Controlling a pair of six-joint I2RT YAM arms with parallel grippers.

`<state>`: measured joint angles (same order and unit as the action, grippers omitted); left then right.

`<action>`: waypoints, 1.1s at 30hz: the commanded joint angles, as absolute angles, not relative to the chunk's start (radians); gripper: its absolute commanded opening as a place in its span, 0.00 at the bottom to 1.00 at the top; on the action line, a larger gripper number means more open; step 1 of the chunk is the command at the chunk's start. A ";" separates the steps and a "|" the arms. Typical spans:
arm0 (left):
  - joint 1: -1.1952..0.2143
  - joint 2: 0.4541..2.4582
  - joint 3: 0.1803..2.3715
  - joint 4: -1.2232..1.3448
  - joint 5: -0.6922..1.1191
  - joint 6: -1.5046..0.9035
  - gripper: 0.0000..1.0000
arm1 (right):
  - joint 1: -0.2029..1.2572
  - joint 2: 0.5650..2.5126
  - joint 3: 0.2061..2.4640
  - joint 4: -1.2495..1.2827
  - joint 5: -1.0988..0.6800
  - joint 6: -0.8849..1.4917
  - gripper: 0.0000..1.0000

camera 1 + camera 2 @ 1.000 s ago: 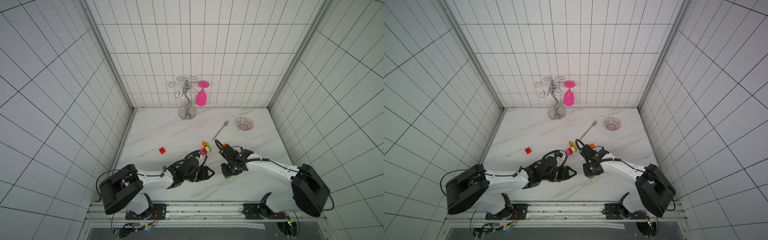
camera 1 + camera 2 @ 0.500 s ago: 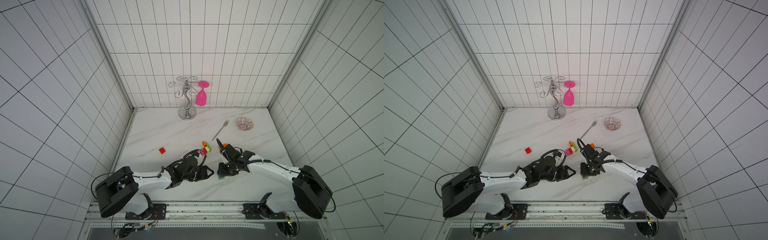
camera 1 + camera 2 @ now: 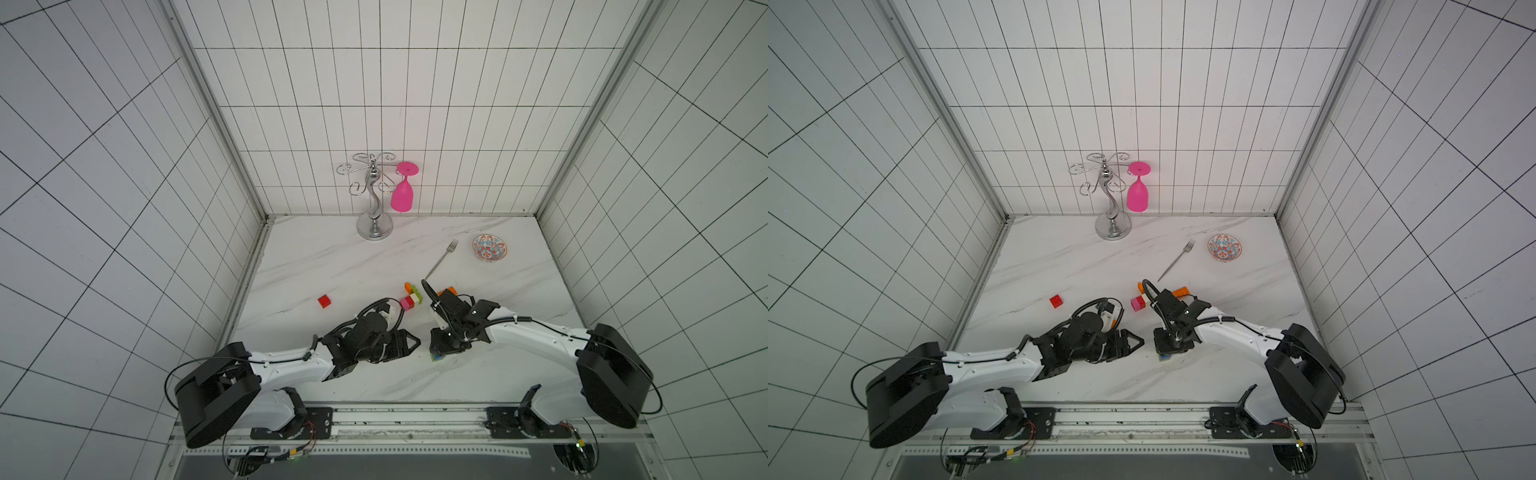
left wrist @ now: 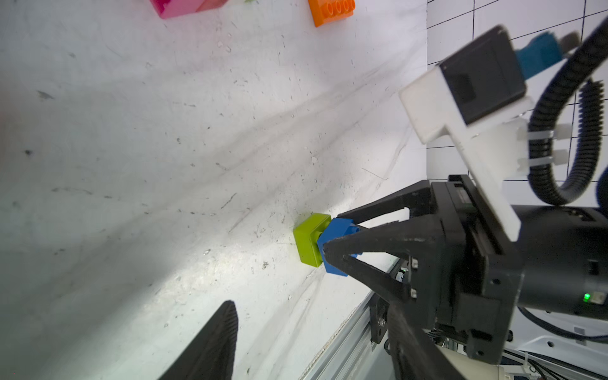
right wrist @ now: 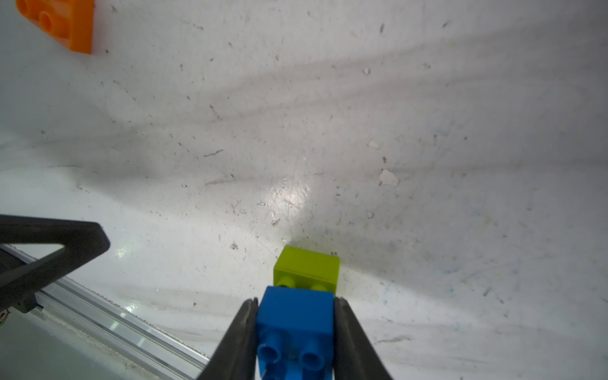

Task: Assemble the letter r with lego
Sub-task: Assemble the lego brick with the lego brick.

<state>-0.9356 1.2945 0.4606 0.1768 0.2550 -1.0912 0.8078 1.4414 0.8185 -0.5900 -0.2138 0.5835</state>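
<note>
Right wrist: right tool [image 5: 296,302] clamps blue brick [image 5: 294,317] near table edge [image 5: 98,312].

In both top views the right pincer [image 3: 439,351] hides nearly all of the blue brick [image 3: 436,355] and the lime brick [image 4: 309,243]; only a thin edge shows. The picture's edge cuts off the orange brick [image 5: 62,23] in the right wrist view and the pink brick [image 4: 187,6] in the left wrist view.

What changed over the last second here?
The right tool, shut on the blue brick joined to a green brick, moved left, toward the left tool. Nothing taken or released. The left tool stayed open beside it; red brick, fork and bowl unmoved.
</note>
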 commanded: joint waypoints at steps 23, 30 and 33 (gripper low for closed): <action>-0.936 1.315 0.474 0.153 0.198 -1.043 0.64 | 0.867 1.456 0.927 -0.754 -0.052 0.584 0.65; -0.947 1.202 0.488 -0.164 -0.076 -1.059 0.64 | 0.910 1.479 0.967 -0.790 -0.010 0.593 0.62; -0.935 1.155 0.481 -0.217 -0.107 -1.056 0.64 | 0.915 1.498 0.981 -0.802 0.002 0.595 0.57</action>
<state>-0.9436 1.1908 0.4679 -0.1081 -0.0010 -1.0546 0.9051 1.4754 0.9386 -0.7486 -0.0414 0.5819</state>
